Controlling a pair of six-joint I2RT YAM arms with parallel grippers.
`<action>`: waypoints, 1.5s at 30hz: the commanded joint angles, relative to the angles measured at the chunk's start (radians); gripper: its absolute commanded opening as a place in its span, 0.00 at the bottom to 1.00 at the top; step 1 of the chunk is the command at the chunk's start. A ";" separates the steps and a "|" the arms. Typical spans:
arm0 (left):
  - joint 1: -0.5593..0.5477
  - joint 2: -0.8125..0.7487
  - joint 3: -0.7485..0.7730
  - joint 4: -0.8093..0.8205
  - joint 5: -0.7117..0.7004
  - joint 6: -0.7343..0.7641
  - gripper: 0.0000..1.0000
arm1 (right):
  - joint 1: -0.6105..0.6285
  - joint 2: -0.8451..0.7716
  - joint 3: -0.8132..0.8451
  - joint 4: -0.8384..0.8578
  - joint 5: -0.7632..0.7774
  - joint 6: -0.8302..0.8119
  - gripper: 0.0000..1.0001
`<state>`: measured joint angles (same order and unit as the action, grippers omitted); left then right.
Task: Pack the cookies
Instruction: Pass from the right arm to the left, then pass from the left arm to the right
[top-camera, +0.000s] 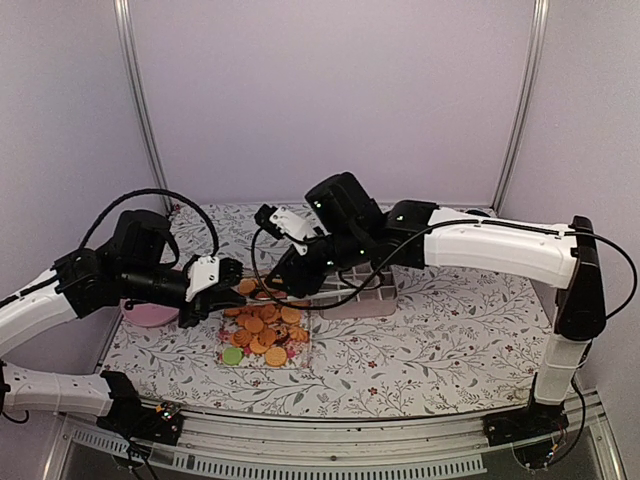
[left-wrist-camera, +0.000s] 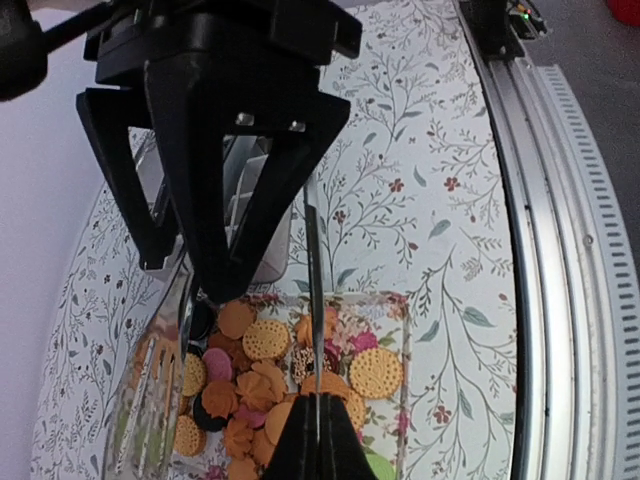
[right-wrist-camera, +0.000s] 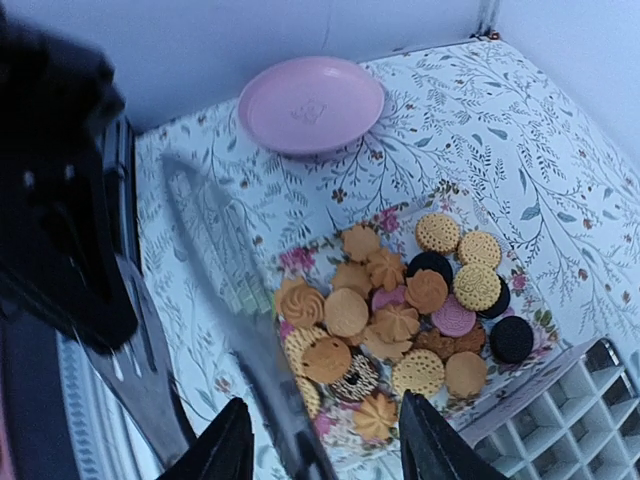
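The cookies (top-camera: 263, 328) (left-wrist-camera: 265, 370) (right-wrist-camera: 400, 320) lie heaped on a clear floral tray (left-wrist-camera: 400, 300); they are mostly orange-tan, with a few black and pink ones. My left gripper (top-camera: 225, 290) (left-wrist-camera: 320, 440) hovers over the tray's left edge, shut on a thin metal utensil blade (left-wrist-camera: 315, 290) that I see edge-on. My right gripper (top-camera: 290, 275) (right-wrist-camera: 325, 445) hangs just behind the tray, its fingers apart. A blurred slotted utensil (right-wrist-camera: 230, 290) runs between them beside the left finger (right-wrist-camera: 228, 445), and neither finger clamps it. A second slotted blade (right-wrist-camera: 130, 355) reaches in from the left gripper's side.
A white grid tray (top-camera: 360, 300) (right-wrist-camera: 560, 420) stands just right of the cookie tray, under the right arm. A pink plate (top-camera: 150, 316) (right-wrist-camera: 310, 103) sits at the left under the left arm. The metal rail (left-wrist-camera: 545, 250) runs along the table's near edge.
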<state>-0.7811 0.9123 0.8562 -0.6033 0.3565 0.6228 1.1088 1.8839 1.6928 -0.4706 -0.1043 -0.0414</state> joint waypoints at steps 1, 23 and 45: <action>0.015 0.003 0.041 0.181 0.092 -0.128 0.00 | -0.071 -0.144 -0.059 0.207 -0.151 0.097 0.64; 0.241 0.081 0.070 0.597 0.536 -0.808 0.00 | -0.355 -0.513 -0.611 0.924 -0.553 0.458 0.99; 0.275 0.118 -0.027 0.853 0.584 -1.034 0.00 | -0.323 -0.276 -0.537 1.338 -0.590 0.609 0.89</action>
<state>-0.5179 1.0225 0.8410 0.1787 0.9352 -0.3912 0.7635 1.5749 1.1183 0.7654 -0.7540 0.5491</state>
